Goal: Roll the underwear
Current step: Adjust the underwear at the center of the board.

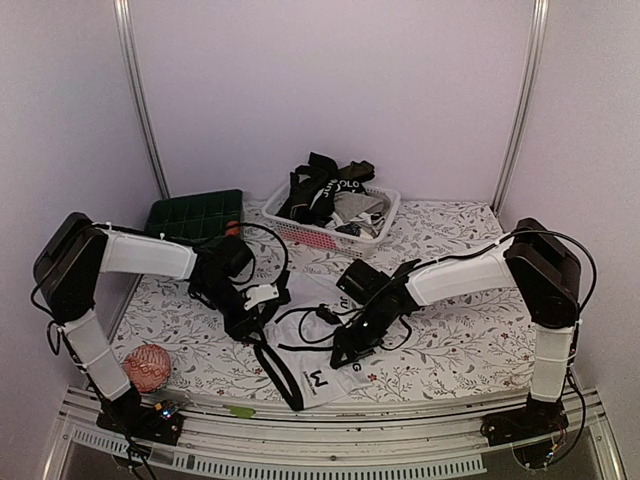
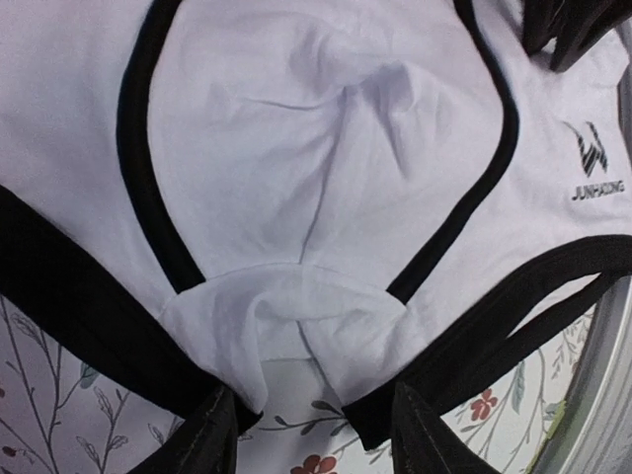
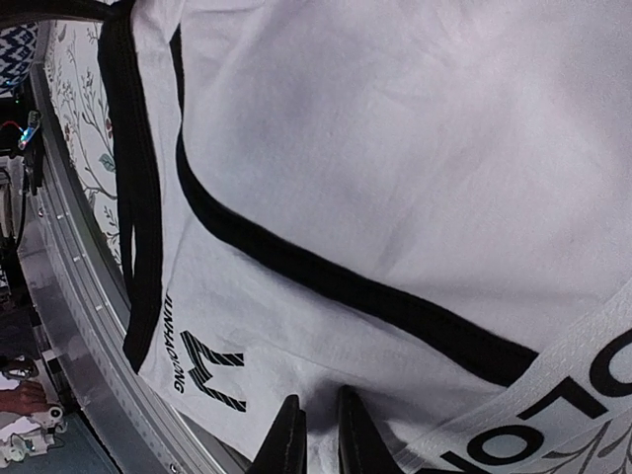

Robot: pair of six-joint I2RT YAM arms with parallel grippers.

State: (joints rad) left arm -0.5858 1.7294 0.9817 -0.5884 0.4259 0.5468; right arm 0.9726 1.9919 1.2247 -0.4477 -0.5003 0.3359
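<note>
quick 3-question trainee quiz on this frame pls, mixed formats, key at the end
1. Multiple choice: which item lies spread in front of the basket? A) black socks B) white underwear with black trim C) a towel
2. True or false: the basket is empty.
3. Fill in: the jaws of the left gripper stand ___ at the underwear's crotch edge.
Key: 1 B; 2 false, it holds garments; 3 open.

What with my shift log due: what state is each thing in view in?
white underwear, spread flat, unrolled, crotch end folded over
left fingers, open, straddling that folded end
right fingers, nearly closed over the white cloth, grip unclear
basket, upright, heaped with garments
</note>
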